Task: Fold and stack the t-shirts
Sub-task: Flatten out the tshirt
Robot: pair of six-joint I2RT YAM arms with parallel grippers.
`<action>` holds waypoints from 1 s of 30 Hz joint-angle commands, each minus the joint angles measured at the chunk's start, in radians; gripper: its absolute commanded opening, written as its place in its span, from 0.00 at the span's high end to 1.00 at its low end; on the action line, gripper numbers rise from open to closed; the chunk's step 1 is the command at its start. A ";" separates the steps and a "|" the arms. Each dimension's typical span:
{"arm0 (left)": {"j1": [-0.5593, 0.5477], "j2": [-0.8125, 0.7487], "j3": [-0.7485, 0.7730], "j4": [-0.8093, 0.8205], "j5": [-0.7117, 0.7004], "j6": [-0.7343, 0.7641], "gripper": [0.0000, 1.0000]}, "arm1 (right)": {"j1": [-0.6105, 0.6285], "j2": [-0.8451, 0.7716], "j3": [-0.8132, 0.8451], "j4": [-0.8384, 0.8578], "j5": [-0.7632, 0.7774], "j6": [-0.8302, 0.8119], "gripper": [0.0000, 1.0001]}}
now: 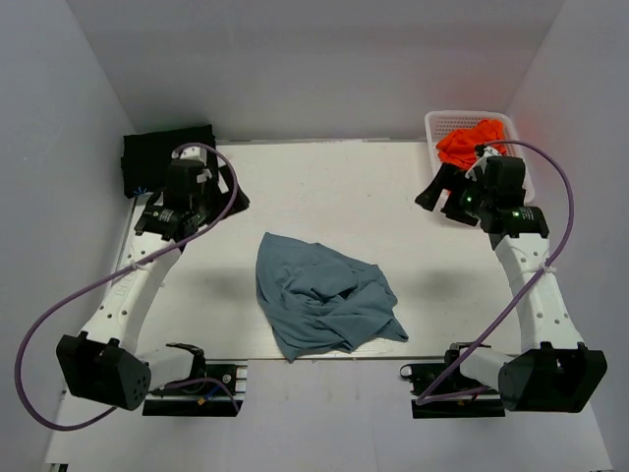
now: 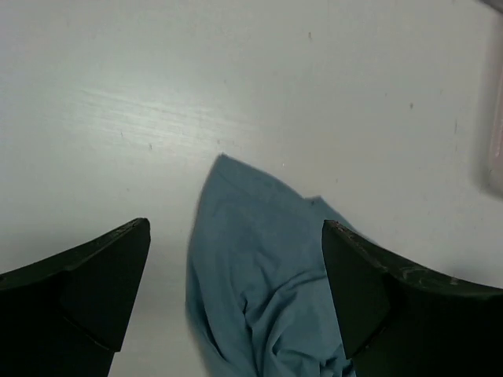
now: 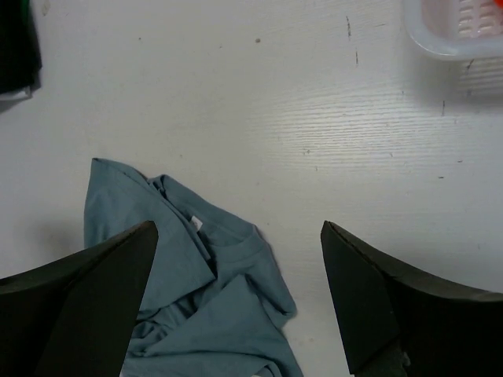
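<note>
Though rumpled, blue t-shirt [image 1: 319,300] (on table [image 1: 393,187])

Slate-blue t-shirt [image 1: 319,300] [image 2: 259,275] [image 3: 189,298]: unfolded, crumpled in a loose heap, heavy creases, middle of the table [image 1: 344,187] toward the near edge, one hem corner at that edge. Collar and a small white tag [image 3: 195,225] show in the right wrist view. Black t-shirts [image 1: 152,152] [image 3: 16,39]: flat dark pile, far left corner, count unclear. Orange-red t-shirts [image 1: 467,143]: bunched, unfolded, piled in the white basket [image 1: 432,123] at the far right corner. All three groups well apart.
</note>
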 commanded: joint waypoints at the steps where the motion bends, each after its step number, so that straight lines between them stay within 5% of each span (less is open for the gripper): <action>1: -0.003 -0.090 -0.044 -0.011 0.082 -0.015 0.00 | 0.008 -0.028 0.023 -0.034 -0.037 -0.037 0.10; 7: -0.003 0.040 -0.072 -0.096 0.116 0.012 0.00 | 0.135 -0.003 -0.031 -0.006 -0.132 -0.067 0.10; 14: -0.023 0.072 -0.253 0.037 0.219 -0.046 0.00 | 0.554 0.154 -0.094 -0.024 0.113 -0.023 0.10; 23: -0.057 0.187 -0.370 0.189 0.238 -0.098 0.00 | 0.623 0.220 -0.195 0.128 0.204 0.091 0.10; 30: -0.095 0.317 -0.348 0.227 0.150 -0.098 0.01 | 0.616 0.215 -0.275 0.086 0.500 0.222 0.18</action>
